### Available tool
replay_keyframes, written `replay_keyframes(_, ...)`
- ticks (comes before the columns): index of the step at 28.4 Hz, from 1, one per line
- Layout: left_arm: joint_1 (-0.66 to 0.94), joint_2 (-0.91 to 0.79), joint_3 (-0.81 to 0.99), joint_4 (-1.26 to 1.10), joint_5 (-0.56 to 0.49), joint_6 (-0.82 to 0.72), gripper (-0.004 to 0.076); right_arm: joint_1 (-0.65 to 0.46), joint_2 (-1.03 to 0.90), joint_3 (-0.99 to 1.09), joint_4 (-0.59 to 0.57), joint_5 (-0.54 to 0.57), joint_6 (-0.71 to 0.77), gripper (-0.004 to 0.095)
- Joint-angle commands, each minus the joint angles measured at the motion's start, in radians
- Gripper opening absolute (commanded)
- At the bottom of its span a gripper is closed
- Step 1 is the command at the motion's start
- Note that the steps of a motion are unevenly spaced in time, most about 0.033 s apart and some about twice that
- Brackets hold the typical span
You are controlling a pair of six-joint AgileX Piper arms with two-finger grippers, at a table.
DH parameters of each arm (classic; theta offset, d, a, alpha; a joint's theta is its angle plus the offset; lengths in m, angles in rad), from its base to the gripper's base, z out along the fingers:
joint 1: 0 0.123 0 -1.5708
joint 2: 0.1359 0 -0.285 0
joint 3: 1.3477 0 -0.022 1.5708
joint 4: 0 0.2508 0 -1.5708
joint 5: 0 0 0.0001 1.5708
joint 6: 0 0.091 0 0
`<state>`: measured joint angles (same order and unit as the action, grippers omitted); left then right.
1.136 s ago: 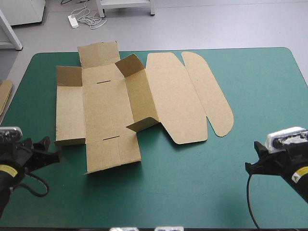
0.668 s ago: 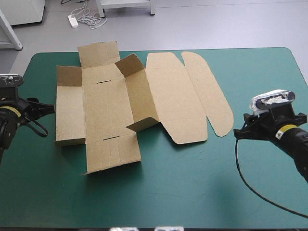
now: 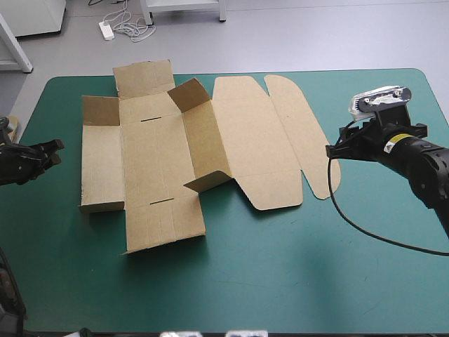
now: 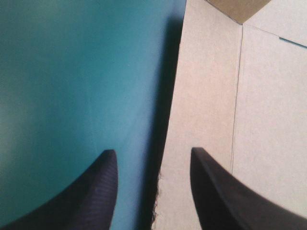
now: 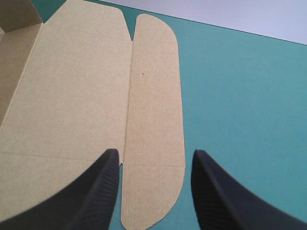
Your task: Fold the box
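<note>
left gripper (image 4: 151, 158) and right gripper (image 5: 153, 158): fingers apart, empty. the box (image 3: 154, 161) looks light, stiff, creased; best pinched at a flap's edge.

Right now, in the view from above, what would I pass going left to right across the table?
The left fingers → the brown box's tray part with raised walls → its flat lid → the right fingers.
</note>
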<state>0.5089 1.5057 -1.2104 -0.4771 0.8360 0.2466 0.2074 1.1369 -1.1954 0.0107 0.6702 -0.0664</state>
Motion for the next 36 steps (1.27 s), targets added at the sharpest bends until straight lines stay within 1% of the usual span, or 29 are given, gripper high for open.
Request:
replay_keyframes(1, 0.006, 0.025, -0.021, -0.127, -0.019, 0.084, 0.0366, -0.006, -0.017, -0.039, -0.004, -0.079, -0.010, 0.0508)
replay_keyframes(3, 0.006, 0.070, -0.003, -0.237, -0.035, 0.175, 0.0387, -0.006, -0.017, -0.040, -0.004, -0.072, -0.010, 0.0525)
replay_keyframes(4, 0.006, 0.086, -0.003, -0.253, -0.033, 0.189, 0.0388, -0.006, -0.017, -0.040, -0.004, -0.071, -0.010, 0.0525)
replay_keyframes(13, 0.006, 0.243, -0.003, -0.307, 0.010, 0.259, 0.0391, -0.006, -0.017, -0.041, -0.001, -0.064, -0.010, 0.0524)
replay_keyframes(17, 0.006, 0.287, -0.003, -0.318, 0.058, 0.275, 0.0390, -0.006, -0.017, -0.041, -0.001, -0.059, -0.010, 0.0523)
replay_keyframes(20, 0.006, 0.304, -0.003, -0.335, 0.121, 0.295, 0.0390, -0.006, -0.017, -0.043, -0.001, -0.068, -0.010, 0.0523)
replay_keyframes(24, 0.006, 0.306, 0.011, -0.440, 0.210, 0.390, 0.0388, -0.006, -0.017, -0.043, -0.001, -0.074, -0.010, 0.0523)
replay_keyframes(28, 0.006, 0.308, 0.029, -0.474, 0.215, 0.408, 0.0389, -0.006, -0.017, -0.043, -0.001, -0.078, -0.010, 0.0523)
replay_keyframes(33, 0.006, 0.308, 0.031, -0.583, 0.275, 0.464, 0.0388, -0.006, -0.017, -0.043, -0.001, -0.082, -0.010, 0.0522)
replay_keyframes(35, 0.004, 0.308, 0.031, -0.605, 0.281, 0.477, 0.0364, -0.006, -0.017, -0.043, -0.001, -0.082, -0.010, 0.0513)
replay_keyframes(36, 0.004, 0.308, 0.031, -0.606, 0.279, 0.477, 0.0330, -0.006, -0.017, -0.043, -0.001, -0.082, -0.010, 0.0509)
